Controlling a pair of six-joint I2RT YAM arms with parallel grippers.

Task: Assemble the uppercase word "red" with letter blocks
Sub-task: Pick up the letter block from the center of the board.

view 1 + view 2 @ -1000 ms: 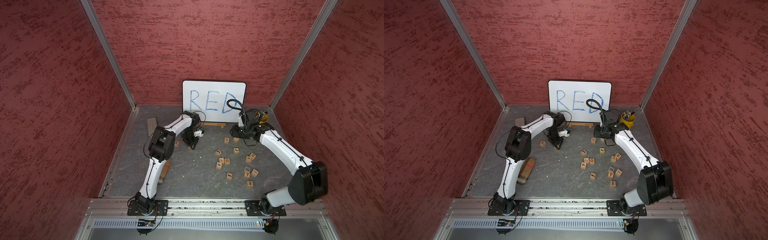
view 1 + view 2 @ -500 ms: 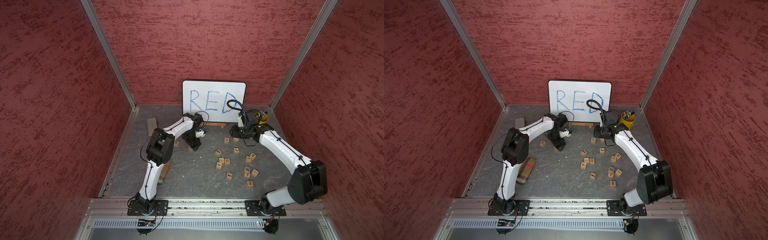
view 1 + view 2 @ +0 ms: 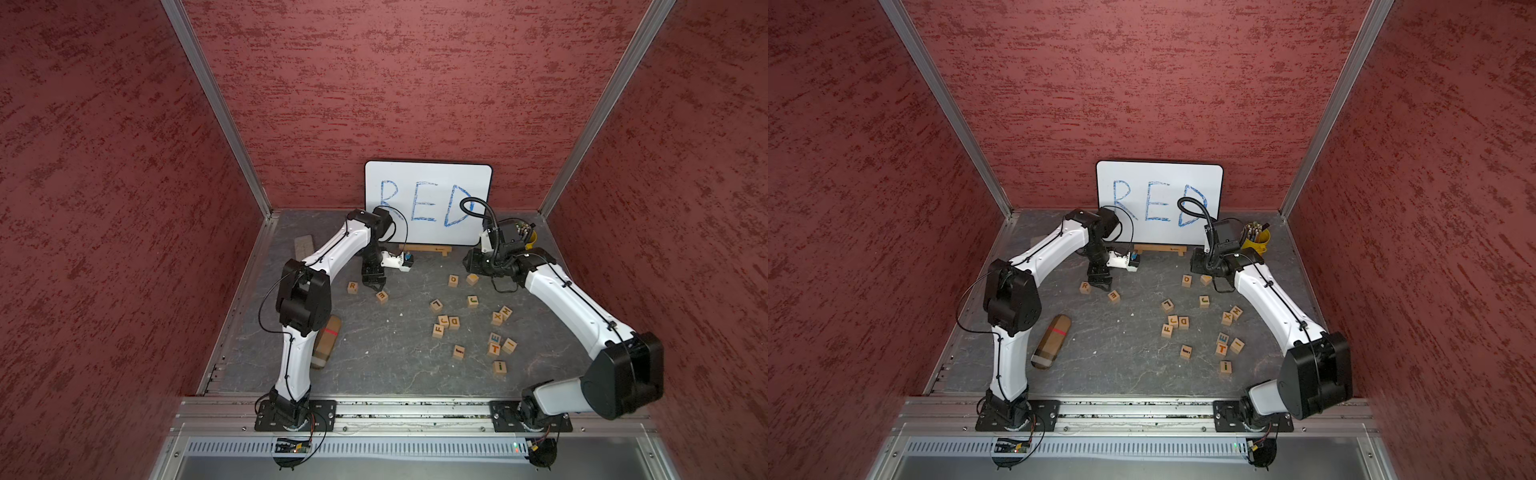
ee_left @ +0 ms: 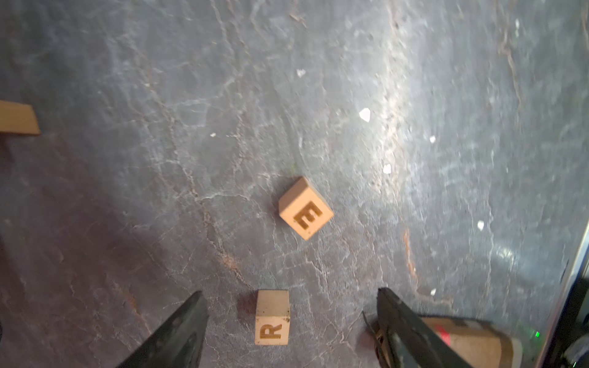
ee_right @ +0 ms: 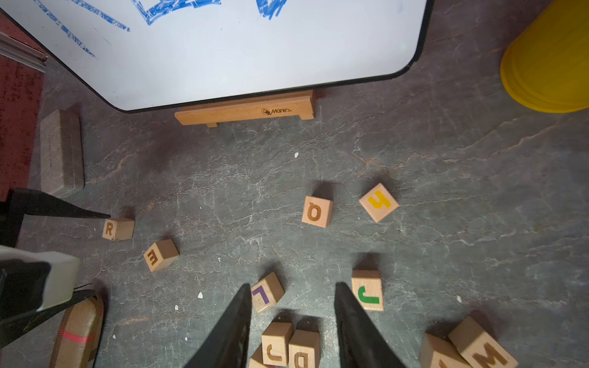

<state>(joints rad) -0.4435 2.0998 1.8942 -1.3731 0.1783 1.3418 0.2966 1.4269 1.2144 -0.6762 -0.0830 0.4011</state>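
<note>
Letter blocks: the E block (image 3: 382,296) is down! The left gripper (image 4: 290,291) has just let go, its jaws flung wide and empty. That puts two of the three letters out in front of the white board (image 3: 428,235).
D block (image 3: 454,322): farthest from the board of the three. It sits in the loose scatter, pressed against a brown J cube (image 3: 443,320), with an F cube (image 3: 438,331) just beside. That crowding looks like the obstacle, since the jaws need room on two sides.
Brown eraser (image 3: 1052,340): about as far from the board as the D block, off by the left arm and out of the way.
E block: a step nearer the board, lying skewed and apart from R. I'd say it wants straightening.
R block (image 3: 352,286): nearer the board again, square-on, letter up.
Right gripper (image 5: 292,284): by the board's right end, jaws a little parted, nothing in them. An L cube (image 5: 266,294) and a green J cube (image 5: 368,294) flank its tips.
Wooden stand (image 3: 426,249), yellow cup (image 3: 1260,239): at the board's foot, well clear.
</note>
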